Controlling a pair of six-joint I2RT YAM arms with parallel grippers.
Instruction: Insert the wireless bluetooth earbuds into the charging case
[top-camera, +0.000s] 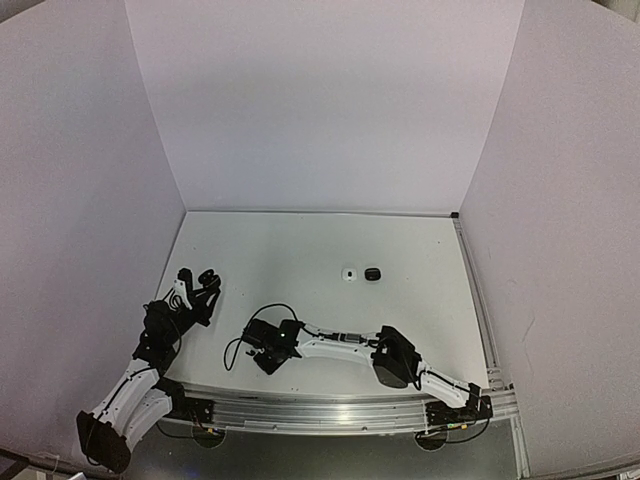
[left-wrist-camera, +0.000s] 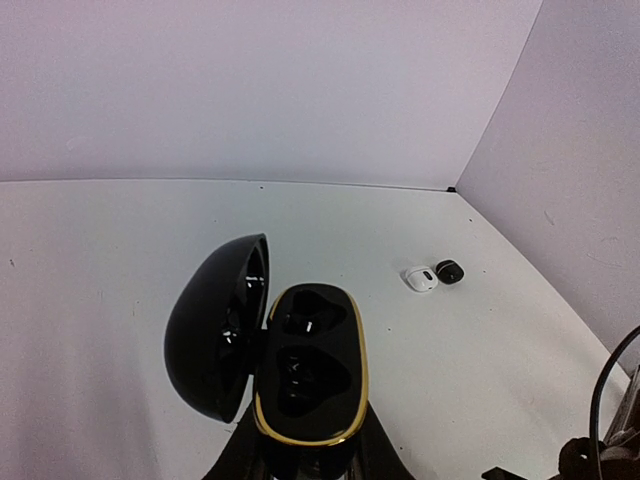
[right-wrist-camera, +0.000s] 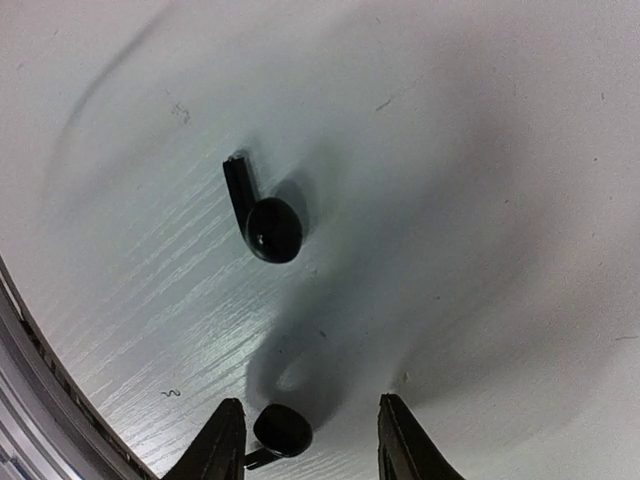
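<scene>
1. Open case (left-wrist-camera: 305, 370): glossy black inside and out, gold rim round the base.
2. Upper earbud (right-wrist-camera: 268, 222) and lower earbud (right-wrist-camera: 281, 431): glossy black.
3. White case (left-wrist-camera: 420, 279), dark mark on front; black case (left-wrist-camera: 450, 271), plain.
4. Table (right-wrist-camera: 480, 200): white, faint scuffs, few dark specks.
5. Walls (top-camera: 320, 100): plain pale lilac-white.
6. Arms (top-camera: 330, 345): white shells, black joints and cables.
7. Rail (top-camera: 330, 410): silvery metal.
</scene>
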